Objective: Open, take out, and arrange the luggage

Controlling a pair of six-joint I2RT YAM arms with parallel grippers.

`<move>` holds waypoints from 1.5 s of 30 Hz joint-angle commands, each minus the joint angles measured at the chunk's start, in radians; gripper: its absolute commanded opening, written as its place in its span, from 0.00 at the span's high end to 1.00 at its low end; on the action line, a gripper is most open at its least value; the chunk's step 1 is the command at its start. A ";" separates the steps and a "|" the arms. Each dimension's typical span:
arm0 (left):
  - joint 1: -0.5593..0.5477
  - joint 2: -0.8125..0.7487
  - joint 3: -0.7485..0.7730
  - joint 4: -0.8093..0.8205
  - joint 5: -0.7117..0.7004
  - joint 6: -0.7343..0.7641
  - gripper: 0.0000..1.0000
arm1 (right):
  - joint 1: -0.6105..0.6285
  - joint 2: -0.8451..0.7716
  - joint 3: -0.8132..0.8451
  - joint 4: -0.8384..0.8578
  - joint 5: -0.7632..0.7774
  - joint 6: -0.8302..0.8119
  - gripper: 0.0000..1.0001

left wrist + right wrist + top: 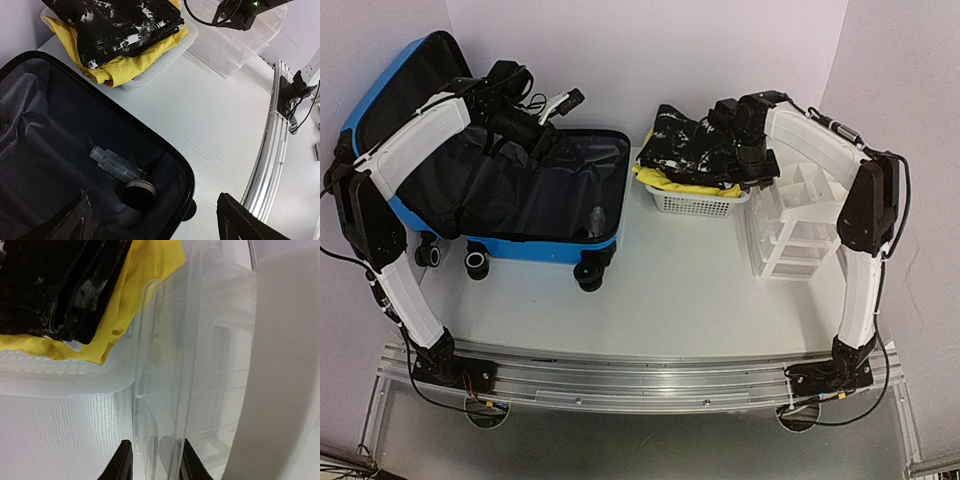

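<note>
beneath left end effector [152,220], luggage [55,145] lying open

The top camera is looking down from high behind the near edge of the table [670,290]. The left wrist camera is looking into the suitcase [50,150], fairly near; the right one is sitting close to the drawer unit [200,365]. All three are sharing the basket [695,205].

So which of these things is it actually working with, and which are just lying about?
Job: suitcase, open; bottle and tin inside it; clear drawers, right gripper straddling their wall.
Lying about, it seems: basket; clothes piled in it.
</note>
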 commanded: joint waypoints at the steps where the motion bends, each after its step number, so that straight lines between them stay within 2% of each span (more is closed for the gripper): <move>1: 0.004 -0.014 0.013 -0.010 0.001 0.023 0.14 | -0.004 -0.058 -0.005 -0.062 -0.124 0.065 0.84; 5: 0.005 -0.014 0.012 -0.010 0.005 0.024 0.14 | -0.004 -0.139 -0.019 0.009 -0.229 0.122 0.90; 10: 0.005 -0.007 0.018 -0.010 0.009 0.023 0.15 | -0.004 -0.177 -0.050 0.112 -0.384 0.153 0.91; 18: 0.008 -0.003 0.018 -0.012 0.009 0.024 0.15 | 0.010 -0.148 -0.077 0.098 -0.342 0.150 0.91; 24: 0.010 0.002 0.025 -0.011 0.013 0.023 0.14 | 0.044 -0.079 -0.056 0.081 -0.388 0.063 0.85; 29: 0.010 0.006 0.027 -0.011 0.014 0.020 0.14 | 0.067 -0.052 0.006 0.083 -0.449 0.019 0.73; 32: 0.010 0.006 0.026 -0.012 0.014 0.019 0.15 | 0.067 -0.051 0.024 0.086 -0.453 0.018 0.63; 36: 0.011 0.005 0.023 -0.012 0.013 0.021 0.14 | 0.067 -0.057 0.039 0.125 -0.531 0.004 0.56; 41: 0.011 0.003 0.022 -0.013 0.011 0.024 0.14 | 0.063 -0.086 0.016 0.105 -0.415 0.019 0.55; 45: 0.012 0.003 0.014 -0.020 0.000 0.032 0.15 | 0.063 -0.116 -0.009 0.020 -0.278 0.034 0.54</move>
